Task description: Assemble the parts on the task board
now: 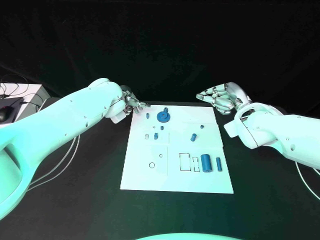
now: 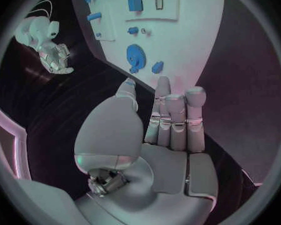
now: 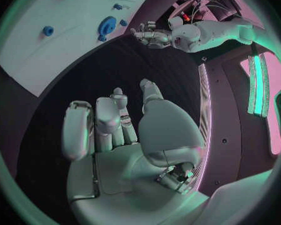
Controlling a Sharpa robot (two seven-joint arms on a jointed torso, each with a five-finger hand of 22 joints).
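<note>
both hands hover empty at the far corners of the task board (image 1: 176, 175).
the left hand (image 1: 128, 106) has its fingers apart and holds nothing, just off the board's far left corner. a blue gear (image 1: 163, 117) and smaller blue parts (image 1: 206, 162) lie on the board between the hands. the right hand (image 1: 219, 97), loosely open and empty, hangs beyond the far right corner.

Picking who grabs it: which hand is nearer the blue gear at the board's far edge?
Left. The left hand sits just off the task board's far-left corner, close to the blue gear; the right hand hovers beyond the far-right corner, farther off.
</note>
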